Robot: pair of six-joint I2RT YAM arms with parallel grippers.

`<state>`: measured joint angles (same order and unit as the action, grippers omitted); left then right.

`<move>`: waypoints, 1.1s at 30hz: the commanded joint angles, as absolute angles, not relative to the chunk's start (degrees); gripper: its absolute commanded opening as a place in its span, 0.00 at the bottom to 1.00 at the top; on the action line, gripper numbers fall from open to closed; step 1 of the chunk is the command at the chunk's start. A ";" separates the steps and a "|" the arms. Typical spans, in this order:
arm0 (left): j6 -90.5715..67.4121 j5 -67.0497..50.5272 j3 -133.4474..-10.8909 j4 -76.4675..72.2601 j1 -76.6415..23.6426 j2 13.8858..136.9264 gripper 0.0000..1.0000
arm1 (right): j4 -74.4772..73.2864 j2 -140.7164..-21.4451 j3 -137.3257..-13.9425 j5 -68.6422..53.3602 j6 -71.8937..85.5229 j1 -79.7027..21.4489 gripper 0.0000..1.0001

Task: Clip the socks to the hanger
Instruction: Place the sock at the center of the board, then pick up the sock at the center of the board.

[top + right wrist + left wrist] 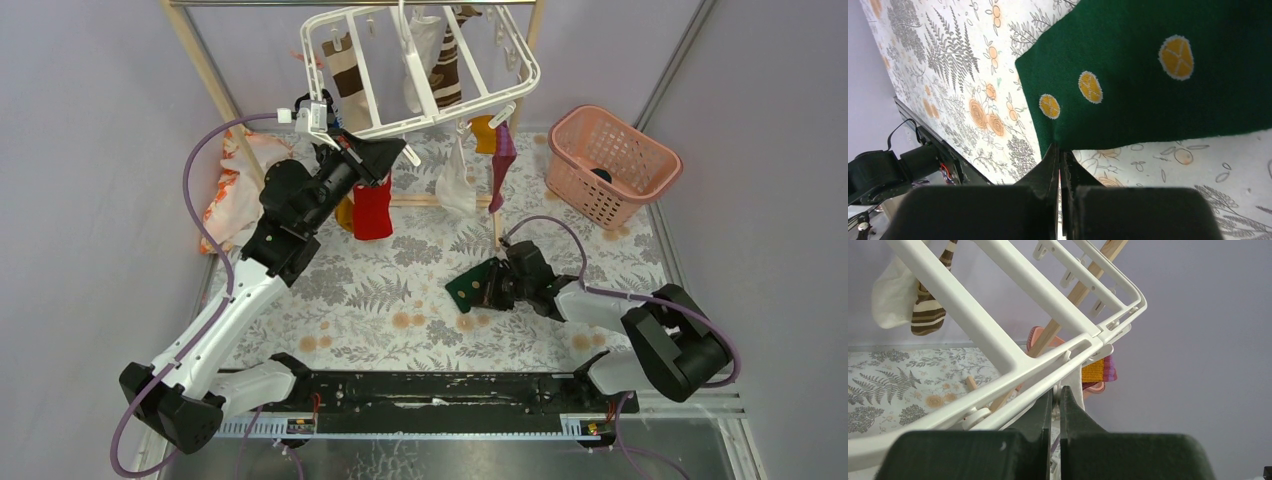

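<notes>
Top: hanger [420, 70] at 12 o'clock; green sock [467, 286] at its 5 o'clock, over the desk [400, 300].
Left wrist: left claw [1055, 396] closed, apparently on a white clip [1056, 388].
Right wrist: right claw [1058, 152] pinches only the sock's edge. Risk: slips free when lifted.

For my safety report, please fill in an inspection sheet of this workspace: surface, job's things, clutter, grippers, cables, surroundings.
Surface: fern-print tablecloth, lying flat.
Job's things: hanger hangs at the rack with several socks on it; green sock not yet clipped.
Clutter: patterned cloth at left; pink basket at right, something dark inside.
Grippers: left gripper shut at the hanger's edge, grip on a clip unclear; right gripper shut on the green sock.
Cables: purple cables loop off both arms.
Surroundings: lilac walls; frame poles; black rail with metal strips at the front.
</notes>
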<state>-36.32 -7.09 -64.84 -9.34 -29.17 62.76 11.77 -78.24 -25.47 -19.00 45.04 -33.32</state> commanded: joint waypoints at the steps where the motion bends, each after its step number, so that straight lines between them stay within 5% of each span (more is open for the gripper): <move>1: -35.95 -9.08 -64.10 -8.35 -29.05 62.68 0.00 | 16.48 -79.27 -28.41 -19.25 45.91 -34.57 0.00; 4: -35.99 -9.18 -64.14 -8.35 -28.76 62.50 0.00 | 14.81 -78.16 -29.56 -18.90 45.20 -34.59 0.07; 8: -35.95 -9.39 -64.10 -8.26 -28.66 62.49 0.00 | 7.69 -72.31 -32.35 -14.52 42.65 -34.56 0.53; 13: -36.17 -9.71 -64.18 -8.44 -28.46 62.42 0.00 | -0.89 -63.76 -34.12 -10.12 42.39 -29.74 0.64; 16: -36.21 -9.76 -64.07 -8.53 -28.48 62.15 0.00 | -3.21 -61.17 -32.57 -12.65 42.24 -22.26 0.66; 24: -36.10 -9.84 -64.05 -8.44 -28.48 61.65 0.00 | -12.85 -65.54 -38.99 4.32 32.28 -19.90 0.64; 33: -35.52 -9.17 -63.63 -8.18 -28.43 60.40 0.00 | -9.96 -78.58 -40.95 5.86 31.97 -19.69 0.49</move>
